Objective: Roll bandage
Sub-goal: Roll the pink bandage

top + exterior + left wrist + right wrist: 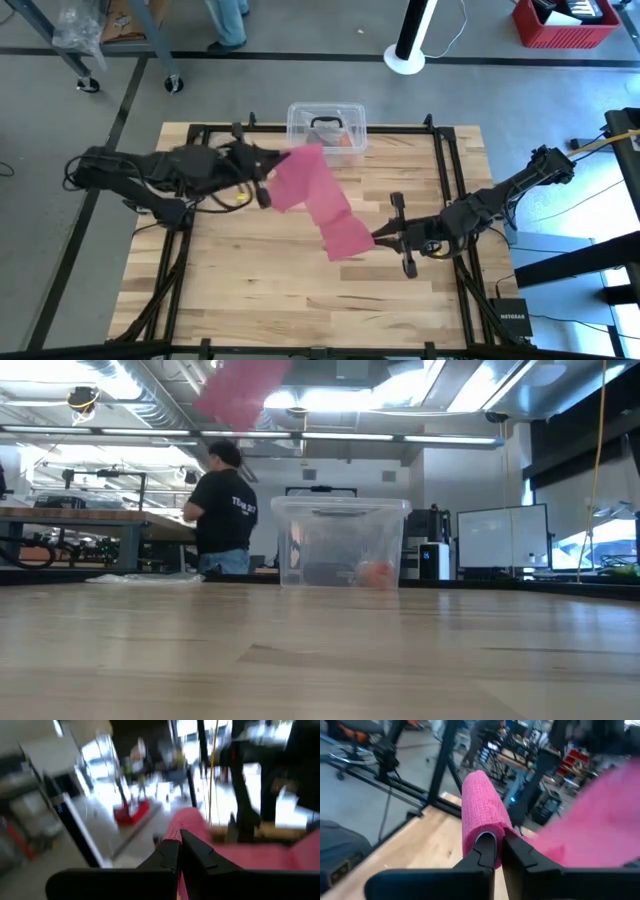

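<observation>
The bandage (318, 200) hangs in the air above the middle of the bench (250, 290), stretched as a pink strip between the two arms — the left gripper (268, 178) pinches its far-left end while the right gripper (499, 845) is clamped on the partly wound roll at the near-right end, probably to keep the fabric taut so it winds evenly. Beneath it the pale wooden planks lie bare, with a clear plastic box (326, 127) at the far edge — beyond, a workshop with a person (224, 510) standing.

Grey concrete floor (300, 30), red crate (565, 22), bright ceiling lights (350, 400)
</observation>
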Controlling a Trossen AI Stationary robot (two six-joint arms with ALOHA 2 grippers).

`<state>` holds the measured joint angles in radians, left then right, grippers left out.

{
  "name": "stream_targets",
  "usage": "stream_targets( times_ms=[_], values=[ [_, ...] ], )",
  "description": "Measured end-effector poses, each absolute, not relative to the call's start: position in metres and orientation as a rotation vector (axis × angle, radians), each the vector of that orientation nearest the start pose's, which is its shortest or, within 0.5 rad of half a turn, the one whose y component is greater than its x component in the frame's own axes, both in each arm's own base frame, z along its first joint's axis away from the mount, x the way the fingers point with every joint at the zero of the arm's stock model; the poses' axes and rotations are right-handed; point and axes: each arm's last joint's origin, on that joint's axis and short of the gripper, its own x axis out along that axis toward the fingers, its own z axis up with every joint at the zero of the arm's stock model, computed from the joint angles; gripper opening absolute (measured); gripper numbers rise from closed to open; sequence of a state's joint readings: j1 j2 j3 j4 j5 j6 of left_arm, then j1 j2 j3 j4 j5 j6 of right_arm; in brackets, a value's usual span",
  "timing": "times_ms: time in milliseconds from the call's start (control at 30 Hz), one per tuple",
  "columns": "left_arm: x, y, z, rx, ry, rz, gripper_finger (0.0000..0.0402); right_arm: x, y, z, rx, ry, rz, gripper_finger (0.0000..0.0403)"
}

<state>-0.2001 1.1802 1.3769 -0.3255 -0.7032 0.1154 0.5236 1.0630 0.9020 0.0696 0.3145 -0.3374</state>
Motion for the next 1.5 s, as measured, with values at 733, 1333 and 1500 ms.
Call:
stream_targets(
  times_ms=[733,1333,1500],
  values=[
    [0.207,-0.004,0.464,-0.196,0.315,0.33,0.0215,0.211,0.111,0.35,-0.313,0.012,0.197,0.0017],
    [0.191,0.002,0.4,-0.285,0.714,0.341,0.0213,0.211,0.11,0.35,-0.281,0.019,0.153,0.0017],
    [0.181,0.003,0.432,-0.18,0.409,0.399,0.0214,0.213,0.105,0.364,-0.293,-0.104,0.092,0.0017]
  ],
)
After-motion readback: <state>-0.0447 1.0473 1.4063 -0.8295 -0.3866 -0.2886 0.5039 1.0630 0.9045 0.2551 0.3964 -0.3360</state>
